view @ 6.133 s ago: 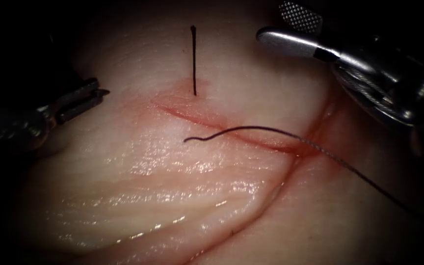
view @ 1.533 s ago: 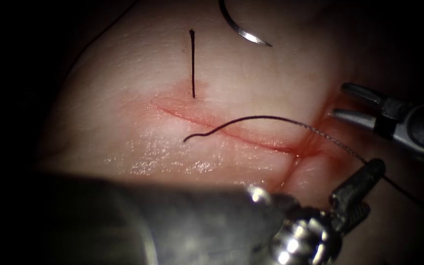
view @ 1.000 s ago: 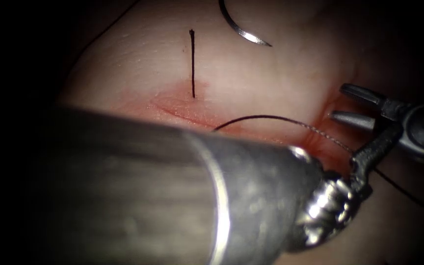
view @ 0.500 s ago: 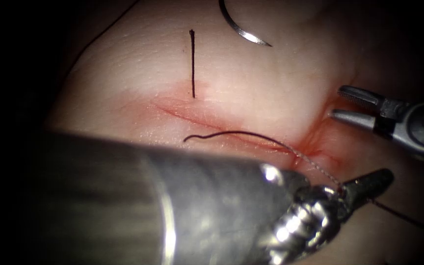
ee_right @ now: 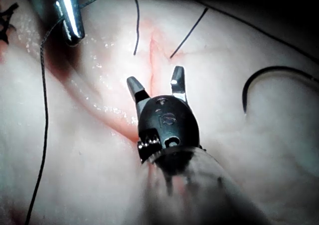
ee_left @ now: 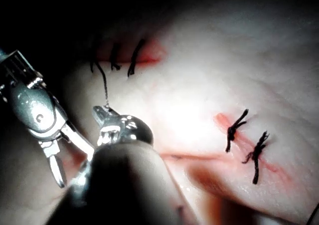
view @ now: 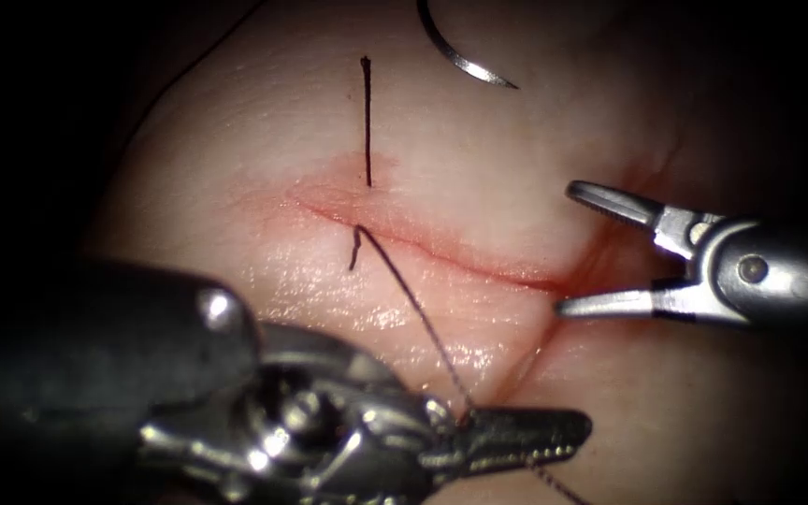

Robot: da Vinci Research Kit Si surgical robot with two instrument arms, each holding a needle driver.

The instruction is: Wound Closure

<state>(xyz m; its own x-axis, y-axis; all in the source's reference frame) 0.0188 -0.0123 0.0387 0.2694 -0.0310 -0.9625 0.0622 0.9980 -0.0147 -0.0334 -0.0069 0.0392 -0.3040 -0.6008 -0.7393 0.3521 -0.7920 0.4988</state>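
Left tool [view: 516, 440]: my jaws are closed on the thread [view: 413, 309], near the tissue's [view: 236, 168] front edge.
Right tool [view: 577, 248]: my jaws are spread wide, holding nothing, at the right end of the cut [view: 441, 252].
Needle [view: 460, 56]: lying free on the tissue's far edge, not in it.

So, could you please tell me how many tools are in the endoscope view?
2. The left hand, shut on the thread, is below the cut; the right hand, open and empty, is at its right end. The needle lies free on the tissue above.
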